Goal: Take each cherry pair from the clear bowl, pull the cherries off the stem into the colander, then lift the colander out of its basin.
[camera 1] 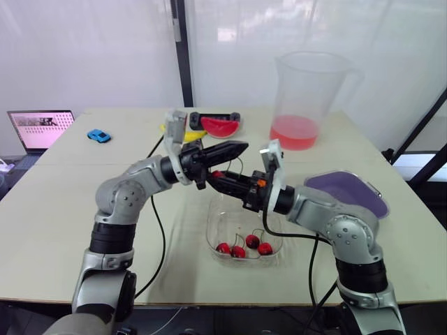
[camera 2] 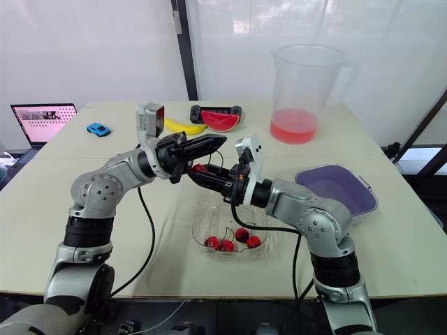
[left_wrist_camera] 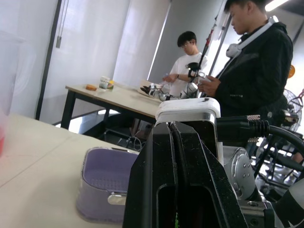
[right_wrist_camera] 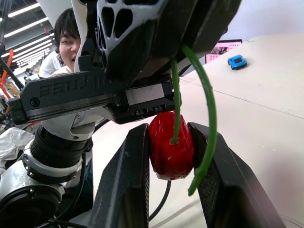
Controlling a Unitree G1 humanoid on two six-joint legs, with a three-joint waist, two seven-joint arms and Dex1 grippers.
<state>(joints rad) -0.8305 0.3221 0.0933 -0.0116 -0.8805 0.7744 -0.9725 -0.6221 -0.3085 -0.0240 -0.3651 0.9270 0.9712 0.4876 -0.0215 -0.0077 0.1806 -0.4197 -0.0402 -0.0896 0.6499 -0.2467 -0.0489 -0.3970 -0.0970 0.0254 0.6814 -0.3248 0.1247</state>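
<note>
Above the clear bowl, my right gripper is shut on a red cherry. Its green stem runs up into my left gripper, which is shut on the stem; a second strand of stem hangs loose beside the cherry. The two grippers overlap, left above right, over the bowl's far end. Several more cherries lie in the bowl's near end. The purple colander sits in its basin to the right of the bowl, behind my right arm.
A tall pitcher with red liquid stands at the back right. A watermelon slice, a banana and a black controller lie at the back centre. A blue toy car and a laptop are far left. People stand in the background.
</note>
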